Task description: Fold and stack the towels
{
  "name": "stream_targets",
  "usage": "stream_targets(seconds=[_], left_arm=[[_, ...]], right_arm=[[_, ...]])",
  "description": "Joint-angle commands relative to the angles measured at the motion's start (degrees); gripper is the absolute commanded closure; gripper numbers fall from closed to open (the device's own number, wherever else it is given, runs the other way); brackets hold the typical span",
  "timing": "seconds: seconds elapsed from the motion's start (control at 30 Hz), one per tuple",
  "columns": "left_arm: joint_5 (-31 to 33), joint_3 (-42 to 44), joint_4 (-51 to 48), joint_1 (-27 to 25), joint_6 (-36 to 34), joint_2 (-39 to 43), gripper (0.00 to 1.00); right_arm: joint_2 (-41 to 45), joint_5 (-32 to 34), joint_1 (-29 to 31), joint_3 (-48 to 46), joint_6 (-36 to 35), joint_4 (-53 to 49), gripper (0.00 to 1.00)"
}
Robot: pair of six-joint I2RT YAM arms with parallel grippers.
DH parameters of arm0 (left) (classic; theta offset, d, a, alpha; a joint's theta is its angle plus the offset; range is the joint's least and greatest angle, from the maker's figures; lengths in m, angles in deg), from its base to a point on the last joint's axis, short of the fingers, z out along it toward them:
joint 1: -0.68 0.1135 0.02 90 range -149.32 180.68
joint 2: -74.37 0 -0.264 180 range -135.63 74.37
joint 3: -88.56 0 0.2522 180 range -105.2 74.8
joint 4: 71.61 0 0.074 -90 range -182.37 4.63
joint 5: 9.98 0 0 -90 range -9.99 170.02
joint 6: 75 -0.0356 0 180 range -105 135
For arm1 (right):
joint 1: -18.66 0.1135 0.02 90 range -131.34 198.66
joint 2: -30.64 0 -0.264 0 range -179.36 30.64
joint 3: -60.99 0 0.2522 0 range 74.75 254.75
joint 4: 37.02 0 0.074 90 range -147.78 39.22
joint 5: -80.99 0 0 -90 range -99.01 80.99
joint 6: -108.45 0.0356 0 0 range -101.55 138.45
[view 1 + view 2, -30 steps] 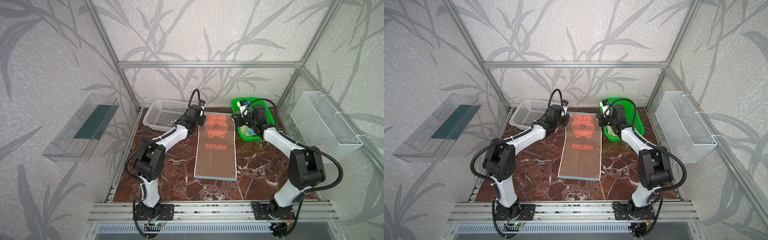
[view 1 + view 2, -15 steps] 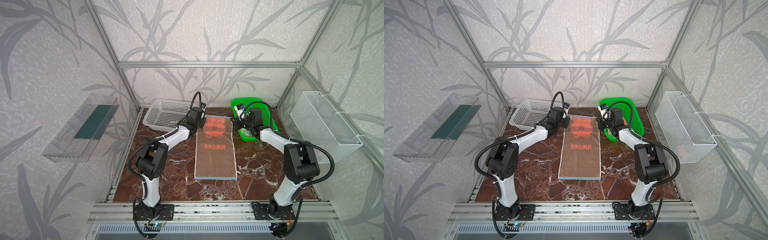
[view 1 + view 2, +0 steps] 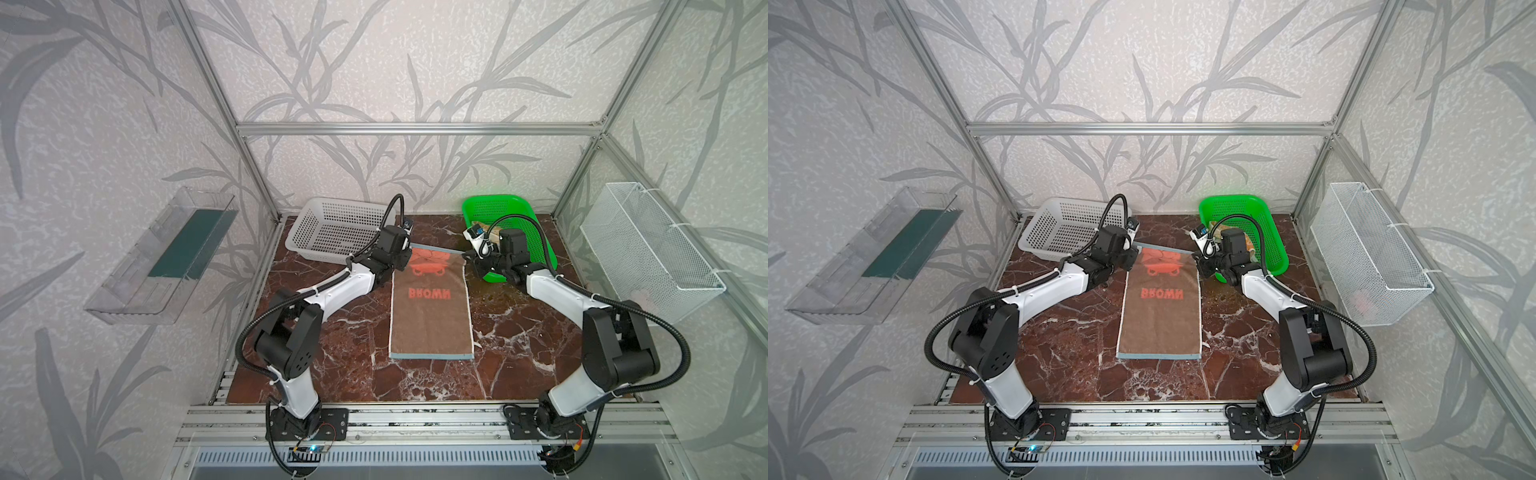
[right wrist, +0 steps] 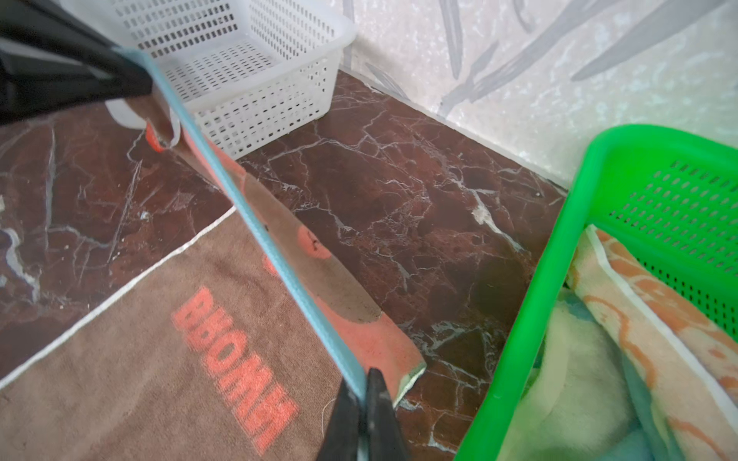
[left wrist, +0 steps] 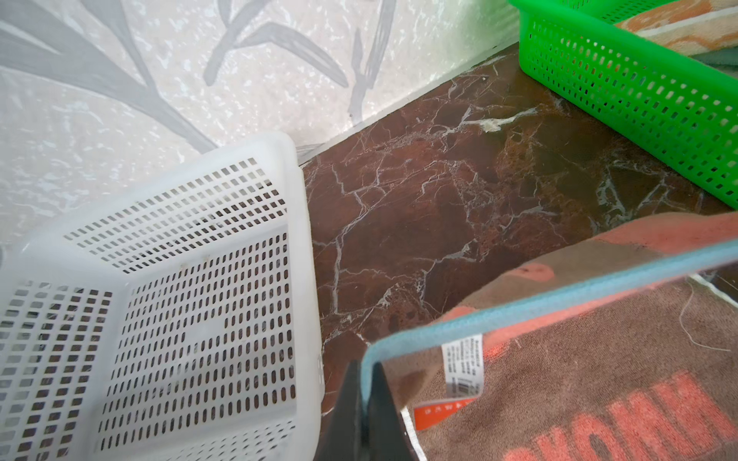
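The left tool point(image 5: 362, 373) and right tool point(image 4: 364, 381) each pinch a corner of the BROWN towel point(image 3: 430, 320) at its 12 o'clock edge — held taut above the surface point(image 3: 345, 357).

- salmon-and-brown towel point(image 3: 430, 320): long narrow strip, mid-desk point(image 3: 345, 340), brown face up, salmon "BROWN" lettering reads mirrored, bear motif at far end; light-blue edging on short ends, white along sides. Near end flat on desk; far end raised, blue edge stretched taut between left gripper point(image 5: 364, 369) and right gripper point(image 4: 365, 381), each pinched tight on one far corner. White label point(image 5: 463, 371) hangs near left corner
- orange towel point(image 4: 647, 303), cream pattern, and pale yellow towel point(image 4: 575, 383), light-blue edging: both crumpled, touching, inside green basket point(image 4: 559, 255), far right of desk
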Motion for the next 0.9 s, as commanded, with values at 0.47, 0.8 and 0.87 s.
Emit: stream_targets(seconds=[0.47, 0.8, 0.87], left_arm=[[5.4, 16.4, -2.1, -5.4, 1.6, 13.3, 1.00], [2.7, 19.3, -5.0, -6.5, 3.5, 17.9, 1.00], [1.4, 20.2, -5.4, -6.7, 4.2, 19.0, 1.00]], right_arm=[[7.6, 7.9, 4.0, -11.4, -25.6, -6.6, 1.00], [13.8, 9.0, 7.7, -14.3, -33.8, -11.5, 1.00], [14.6, 9.2, 8.4, -14.4, -34.3, -13.8, 1.00]])
